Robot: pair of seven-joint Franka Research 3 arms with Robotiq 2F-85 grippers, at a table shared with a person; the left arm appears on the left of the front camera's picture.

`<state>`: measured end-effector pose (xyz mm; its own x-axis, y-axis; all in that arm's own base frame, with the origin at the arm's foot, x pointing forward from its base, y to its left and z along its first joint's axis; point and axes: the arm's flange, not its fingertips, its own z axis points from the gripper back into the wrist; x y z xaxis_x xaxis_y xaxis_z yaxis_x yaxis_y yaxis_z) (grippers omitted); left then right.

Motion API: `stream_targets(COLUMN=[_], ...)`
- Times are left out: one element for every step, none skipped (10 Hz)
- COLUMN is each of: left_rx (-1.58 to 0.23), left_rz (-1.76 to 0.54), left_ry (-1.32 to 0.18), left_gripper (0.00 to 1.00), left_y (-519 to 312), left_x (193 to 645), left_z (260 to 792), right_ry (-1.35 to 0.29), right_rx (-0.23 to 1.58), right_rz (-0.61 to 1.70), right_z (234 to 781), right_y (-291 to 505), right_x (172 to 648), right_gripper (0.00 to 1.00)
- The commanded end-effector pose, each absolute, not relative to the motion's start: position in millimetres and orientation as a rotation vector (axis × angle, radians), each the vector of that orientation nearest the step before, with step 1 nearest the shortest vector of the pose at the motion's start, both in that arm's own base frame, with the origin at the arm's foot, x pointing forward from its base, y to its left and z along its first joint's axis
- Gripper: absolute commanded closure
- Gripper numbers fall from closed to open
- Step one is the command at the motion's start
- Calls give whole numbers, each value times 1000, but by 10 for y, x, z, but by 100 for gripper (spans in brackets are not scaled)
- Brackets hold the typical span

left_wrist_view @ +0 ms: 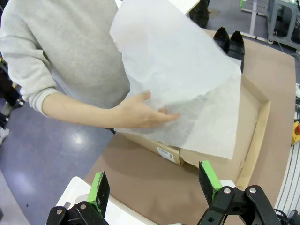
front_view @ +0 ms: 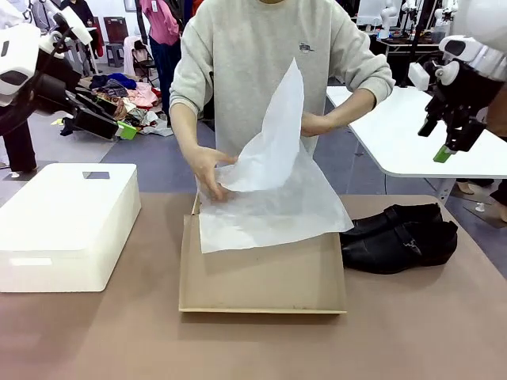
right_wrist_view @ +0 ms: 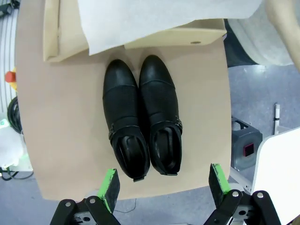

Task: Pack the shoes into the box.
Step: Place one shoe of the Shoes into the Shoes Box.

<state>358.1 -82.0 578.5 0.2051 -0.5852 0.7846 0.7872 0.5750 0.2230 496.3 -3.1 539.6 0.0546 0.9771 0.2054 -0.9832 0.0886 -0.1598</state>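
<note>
Black glossy leather dress shoes are laid side by side by the brown tabletop's right edge, beside the shallow brown cardboard box, well below the right gripper, which is spread wide and empty; the left gripper is likewise released.

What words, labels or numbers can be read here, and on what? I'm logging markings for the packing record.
No text here can be read.
Small dark mark on the person's grey sweatshirt: too small to read.
White sticker on the end wall of the box: print blurred, unreadable.
Pale strip on the front of the white bin: nothing legible.
</note>
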Motion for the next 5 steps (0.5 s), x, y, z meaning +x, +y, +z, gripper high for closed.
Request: stream_targets(left_rx=[-256,-256,-256,-256,-256], left_rz=[-970,-970,-970,-970,-970], left_ry=[-968,-968,-968,-968,-968], left_gripper=[0,0,0,0,0], left_y=[-816,-816,-816,-816,-816], left_x=[3581,3581,3581,3581,3581], left_z=[5787,5787,5787,5787,5787], right_ry=[-318,-320,-325,-334,-338], right_rx=[23,15,13,10,5], right_rz=[1500,1507,1524,1504,1502], right_z=[5326,5197,5089,4990,4897], right_y=[-115,-139,-160,-184,-213], right_x=[5110,5147,5161,5172,5179], right_gripper=[0,0,0,0,0])
